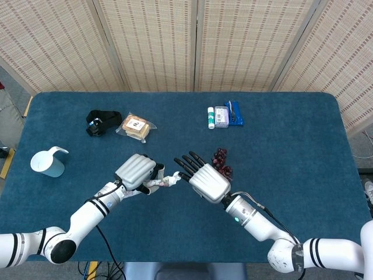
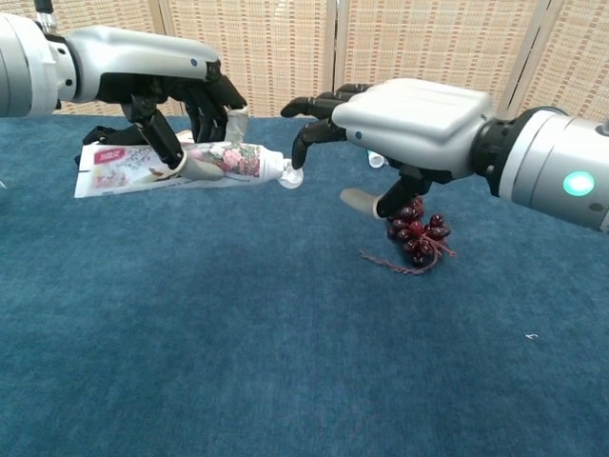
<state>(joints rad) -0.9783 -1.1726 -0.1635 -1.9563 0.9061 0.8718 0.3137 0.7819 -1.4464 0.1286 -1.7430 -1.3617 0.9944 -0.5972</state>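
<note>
**Two hands meet at a tube's cap**

The left hand (image 2: 181,100) clamps a flower-printed tube (image 2: 181,164) level above the blue table (image 2: 285,362); its red label is too small to read. The right hand (image 2: 400,119), fingers apart, appears to touch the white cap (image 2: 292,177) with its fingertips (image 2: 298,152). Dark red grapes (image 2: 419,233) lie on the table beyond it.
</note>
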